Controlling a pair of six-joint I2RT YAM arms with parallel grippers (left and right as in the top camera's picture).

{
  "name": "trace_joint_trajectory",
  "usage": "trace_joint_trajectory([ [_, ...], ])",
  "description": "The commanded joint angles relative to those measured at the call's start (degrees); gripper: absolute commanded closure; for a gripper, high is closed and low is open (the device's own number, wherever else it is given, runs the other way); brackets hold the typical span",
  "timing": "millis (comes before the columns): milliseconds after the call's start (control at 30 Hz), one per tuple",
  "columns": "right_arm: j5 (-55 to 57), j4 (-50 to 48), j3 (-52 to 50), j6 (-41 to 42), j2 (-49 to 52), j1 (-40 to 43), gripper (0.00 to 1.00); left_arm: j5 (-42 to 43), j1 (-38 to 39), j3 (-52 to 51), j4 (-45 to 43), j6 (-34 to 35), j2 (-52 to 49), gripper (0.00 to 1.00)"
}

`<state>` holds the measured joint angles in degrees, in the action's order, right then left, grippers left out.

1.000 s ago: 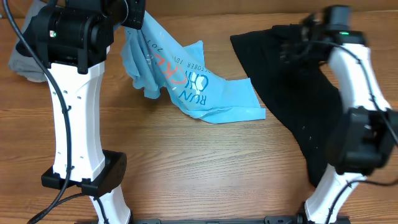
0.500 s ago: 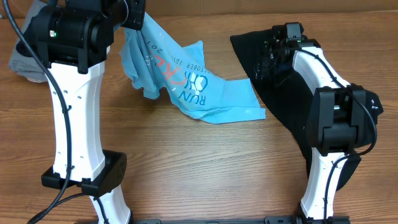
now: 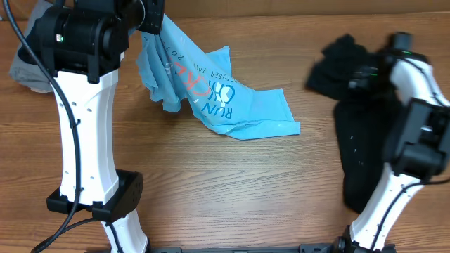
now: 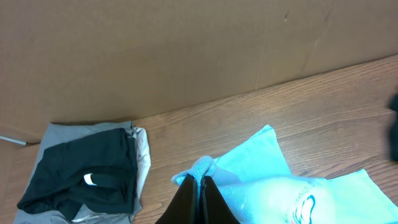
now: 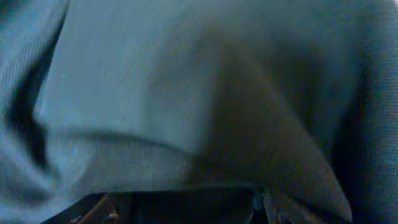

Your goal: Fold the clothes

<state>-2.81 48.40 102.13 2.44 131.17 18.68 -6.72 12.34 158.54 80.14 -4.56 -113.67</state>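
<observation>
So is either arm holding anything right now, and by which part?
The left end effector pinches the light blue T-shirt by a bunched edge. The black garment is bunched at the right end effector; a grip there cannot be told.

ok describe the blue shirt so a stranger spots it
On the wooden table, look at the far side, left of centre. The light blue T-shirt lies there, one corner pinched by the left gripper. Only it has red and dark blue lettering; the black garment beside it is plain.
</observation>
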Motion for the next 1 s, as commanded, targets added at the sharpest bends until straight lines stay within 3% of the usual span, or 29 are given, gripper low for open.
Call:
trace_joint_trajectory([
  [0,-5.0,0.0,1.0,0.5,1.6,6.3,0.25,-0.7,0.0,0.0,-0.5,1.0,1.5,0.96],
  [133,-20.7,2.6,4.9,0.1,1.2,10.4,0.23,0.5,0.1,0.0,-0.5,1.0,1.5,0.96],
  [233,-27.1,5.4,8.7,0.1,-0.7,11.4,0.16,0.9,0.1,0.0,-0.9,1.0,1.6,0.96],
  [500,-31.0,16.7,14.3,-3.2,-12.9,6.4,0.04,0.7,0.0,0.7,-1.3,1.3,2.2,0.96],
  [800,-33.3,33.0,14.1,-9.1,-19.8,-5.0,0.00,0.6,-0.7,0.6,-0.6,6.4,3.7,0.96],
  [967,-33.3,36.4,10.3,-12.5,-19.9,-13.2,0.00,0.3,-0.8,0.6,0.2,6.3,3.1,0.96],
])
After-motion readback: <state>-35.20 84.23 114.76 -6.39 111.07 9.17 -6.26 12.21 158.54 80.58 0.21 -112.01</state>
